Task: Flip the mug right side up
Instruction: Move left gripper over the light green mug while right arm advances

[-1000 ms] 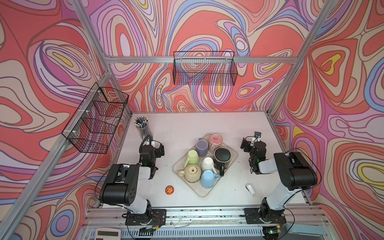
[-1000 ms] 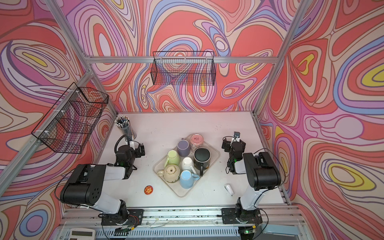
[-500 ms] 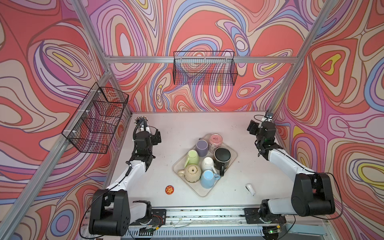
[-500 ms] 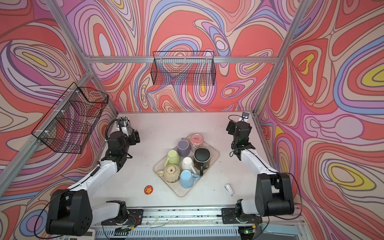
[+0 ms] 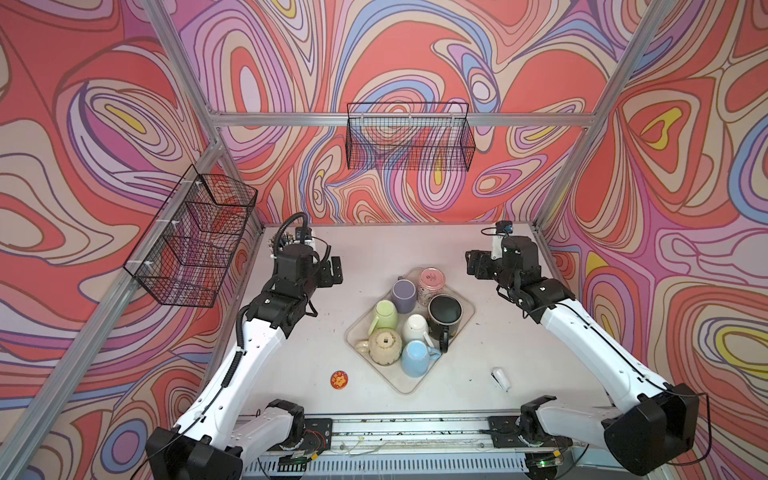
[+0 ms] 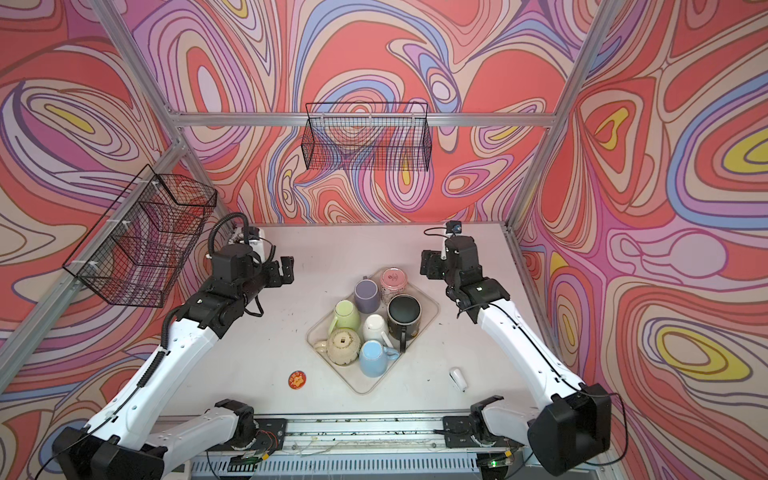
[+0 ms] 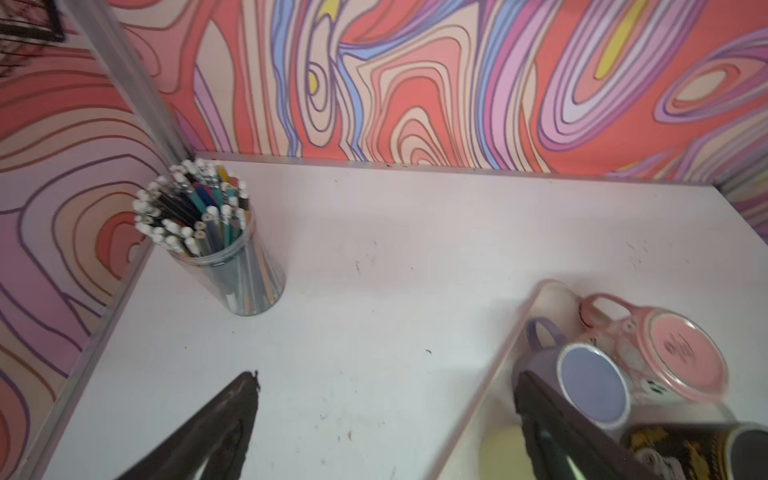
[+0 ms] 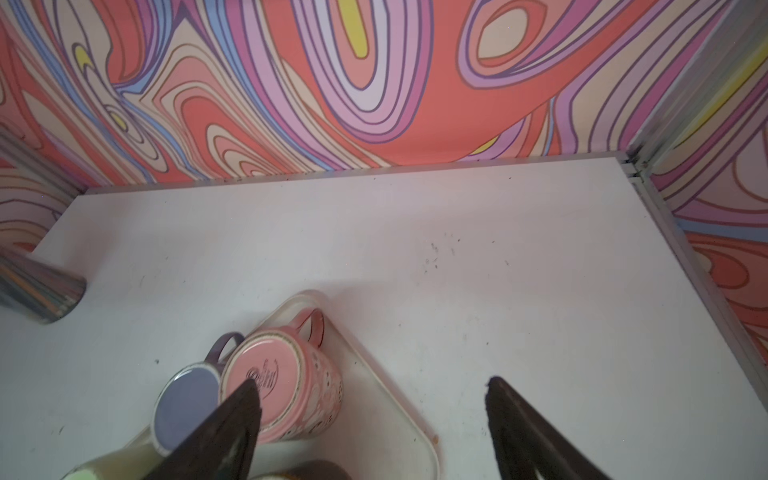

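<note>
Both pincers hover above the table (image 5: pixel 374 249), either side of the tray (image 5: pixel 409 384).
Left pincer (image 7: pixel 386 376) jaws apart, empty. Right pincer (image 8: pixel 370 381) jaws apart, empty. In the tray: pink mug (image 5: pixel 430 279) and purple mug (image 5: pixel 404 293) bottom-up, side by side at the far end; black mug (image 5: pixel 444 311) mouth-up.

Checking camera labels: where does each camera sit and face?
Both top views: high in front, looking down at the tray; left arm, right arm show.
Left wrist: on left arm, facing the pencil cup; left pincer shows.
Right wrist: on right arm, facing the back wall; right pincer shows.
Shared: pink mug, all views.
</note>
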`<act>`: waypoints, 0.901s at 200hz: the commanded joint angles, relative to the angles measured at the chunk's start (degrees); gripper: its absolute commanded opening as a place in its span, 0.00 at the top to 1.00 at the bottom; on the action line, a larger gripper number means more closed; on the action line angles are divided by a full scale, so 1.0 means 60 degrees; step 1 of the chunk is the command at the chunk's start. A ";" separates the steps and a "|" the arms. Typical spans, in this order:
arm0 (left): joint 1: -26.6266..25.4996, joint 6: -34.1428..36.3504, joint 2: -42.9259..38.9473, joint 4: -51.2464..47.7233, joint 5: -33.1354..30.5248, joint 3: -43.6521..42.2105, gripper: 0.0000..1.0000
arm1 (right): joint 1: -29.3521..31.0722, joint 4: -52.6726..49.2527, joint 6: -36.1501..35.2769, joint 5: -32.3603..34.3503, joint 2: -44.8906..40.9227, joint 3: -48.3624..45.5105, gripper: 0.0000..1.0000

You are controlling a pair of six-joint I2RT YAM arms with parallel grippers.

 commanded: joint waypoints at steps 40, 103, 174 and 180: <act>-0.1839 0.0568 0.0131 -0.3075 0.0571 0.0752 0.23 | 0.0448 -0.1795 0.0147 -0.1586 -0.0628 -0.0220 0.13; -0.2563 0.0955 0.0496 -0.4115 0.1817 0.0325 0.28 | 0.0476 -0.1292 0.0473 -0.2484 -0.1277 -0.1196 0.13; -0.2729 0.1637 0.2209 -0.3974 0.1841 0.0390 0.38 | 0.0477 0.0197 0.0971 -0.2954 -0.1320 -0.2085 0.13; -0.2770 0.1704 0.2340 -0.3957 0.1813 0.0434 0.39 | 0.0472 0.0308 0.1011 -0.2962 -0.1267 -0.2150 0.13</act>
